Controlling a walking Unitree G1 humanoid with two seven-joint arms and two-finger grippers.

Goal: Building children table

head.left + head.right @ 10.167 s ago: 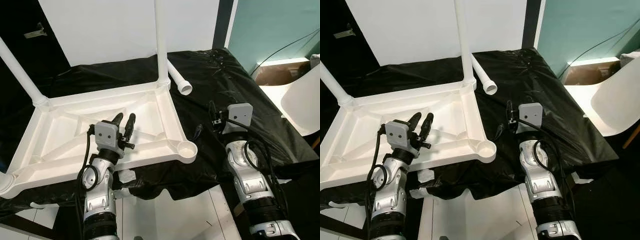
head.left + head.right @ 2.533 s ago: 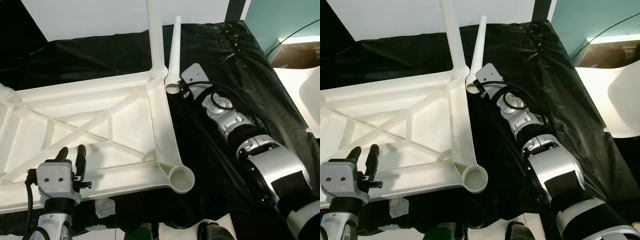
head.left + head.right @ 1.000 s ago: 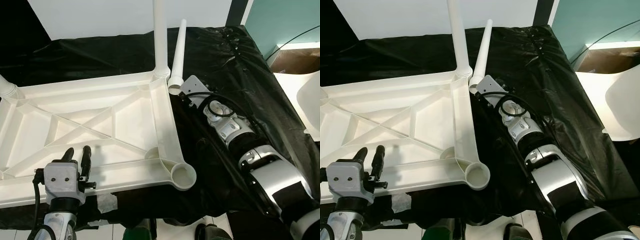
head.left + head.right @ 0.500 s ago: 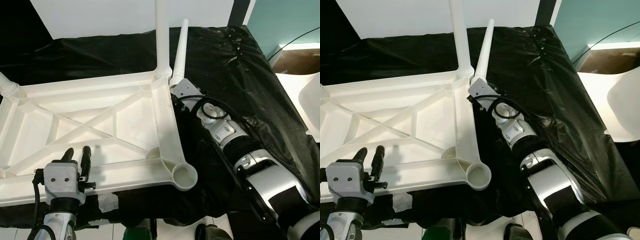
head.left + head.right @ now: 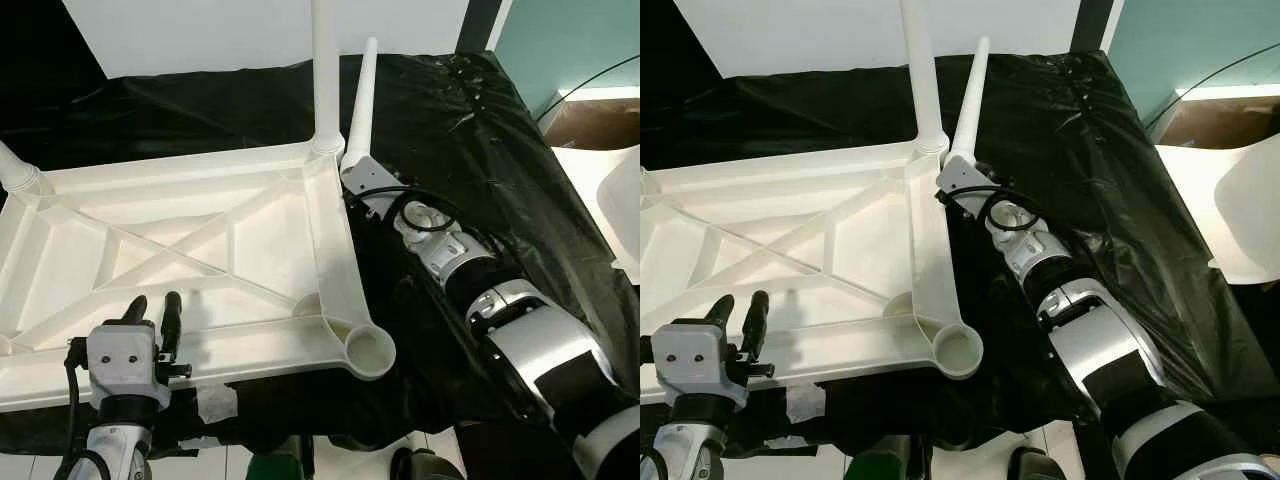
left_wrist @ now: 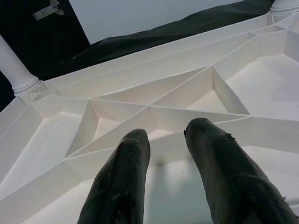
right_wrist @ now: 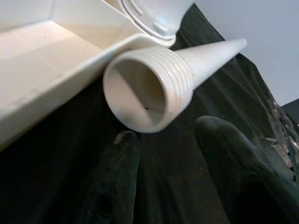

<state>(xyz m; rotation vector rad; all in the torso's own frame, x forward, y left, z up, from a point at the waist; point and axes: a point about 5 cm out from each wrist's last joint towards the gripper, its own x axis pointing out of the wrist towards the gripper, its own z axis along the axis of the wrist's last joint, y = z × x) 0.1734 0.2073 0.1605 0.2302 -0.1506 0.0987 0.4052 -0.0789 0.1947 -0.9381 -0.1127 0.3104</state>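
The white table top lies upside down on a black sheet, ribs facing up. One leg stands screwed in at its far right corner, another at the far left. The near right socket is empty. A loose leg lies on the sheet beside the far right corner. My right gripper is open, one finger on each side just under the leg's threaded end. My left gripper hovers open over the top's near rim, holding nothing.
The black sheet covers the whole work surface and drops off at the front edge. A strip of tape hangs there. A white chair and a cardboard box stand to the right, and a white board behind.
My right arm has slid left along the sheet, so its wrist now covers the loose leg's threaded end. The left gripper has moved sideways and a little down.
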